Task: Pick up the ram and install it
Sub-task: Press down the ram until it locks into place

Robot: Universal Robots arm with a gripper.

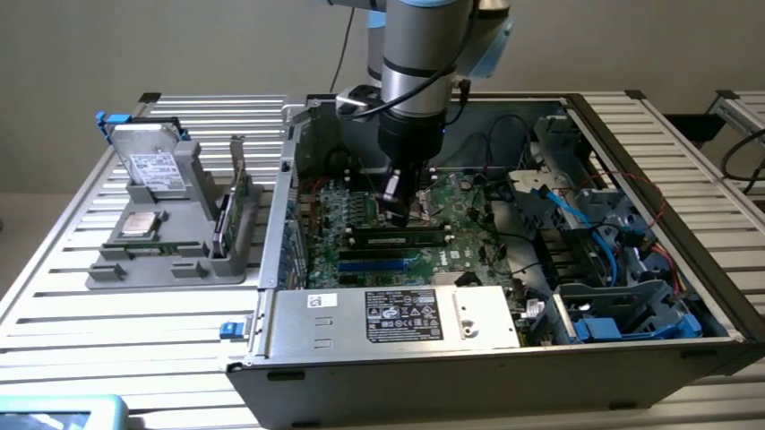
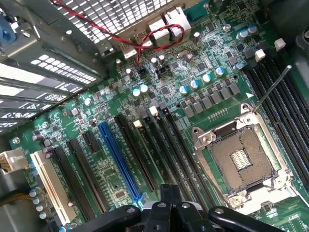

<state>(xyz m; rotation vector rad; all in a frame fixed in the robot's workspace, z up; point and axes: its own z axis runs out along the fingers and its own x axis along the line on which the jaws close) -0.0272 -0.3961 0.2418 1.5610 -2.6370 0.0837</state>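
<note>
You have a slatted aluminium table point(image 1: 156, 322) under a plain grey wall, with an open computer case point(image 1: 478, 358) lying on it and a grey parts holder point(image 1: 179, 255) on the exterior view's left of the case. In the holder you can see a hard drive point(image 1: 153, 166), a square silver processor chip point(image 1: 140, 224) and a card standing on edge point(image 1: 236, 210).

The gripper point(image 1: 399, 208) hangs low inside the case over the green motherboard point(image 1: 358, 219). The ram point(image 1: 395, 240) lies along one of the memory slots just below the fingers, with a blue slot point(image 1: 380, 261) beside it. The fingers are closed on nothing, but I cannot tell from either view whether they touch the stick (the arm's body blocks that spot).

In the wrist view you look down past the dark finger mounts at the empty processor socket point(image 2: 241, 166), its thin lever point(image 2: 271, 92) raised, and a long blue expansion slot point(image 2: 118, 162).

My judgement of the risks: a stick that sits tilted or only half seated would jam or flex the board if pressed hard. The socket's bare pins lie close by, so a sideways drift of the fingers could bend them or snag the lever. The red wires point(image 2: 145, 41) near the rear panel could catch too.
</note>
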